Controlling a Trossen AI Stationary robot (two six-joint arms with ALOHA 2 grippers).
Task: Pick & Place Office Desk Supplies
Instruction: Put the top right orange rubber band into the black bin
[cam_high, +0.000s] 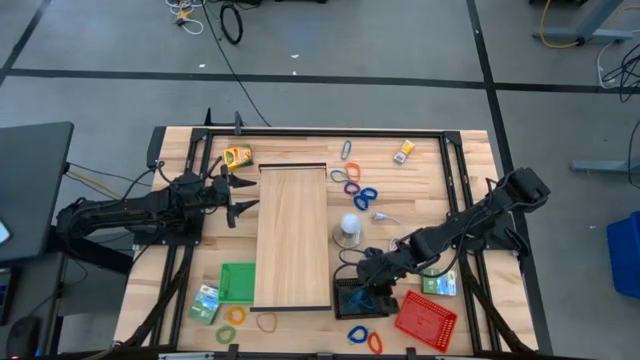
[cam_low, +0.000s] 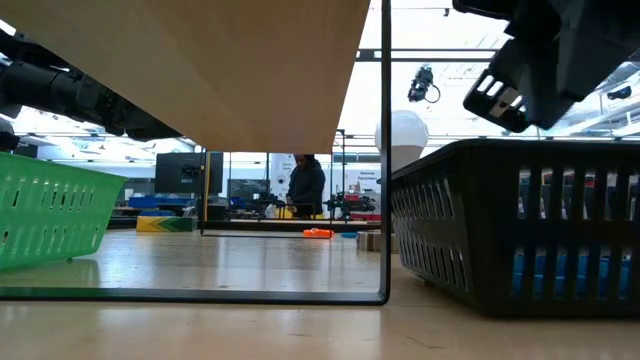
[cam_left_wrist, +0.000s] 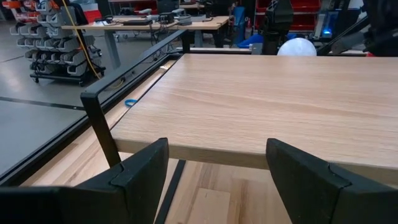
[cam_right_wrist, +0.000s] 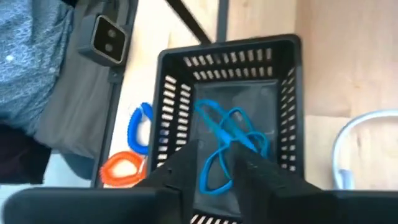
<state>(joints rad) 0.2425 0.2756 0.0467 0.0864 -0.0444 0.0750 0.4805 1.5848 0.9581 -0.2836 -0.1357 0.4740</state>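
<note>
Your right gripper (cam_right_wrist: 214, 163) hangs over the black mesh tray (cam_high: 343, 296), fingers slightly parted, with the blue loops (cam_right_wrist: 227, 140) lying tangled on the tray floor below, apparently let go. They look light, thin and springy; take one across its band. More loops (cam_high: 358, 194) lie beyond the tray, beside the wooden board (cam_high: 290, 235). Your left gripper (cam_high: 240, 193) waits wide across the board.

board (cam_high: 291, 235) mid-table | mesh tray (cam_high: 347, 300) at its right near corner | loop clips (cam_right_wrist: 227, 140) inside tray
</note>
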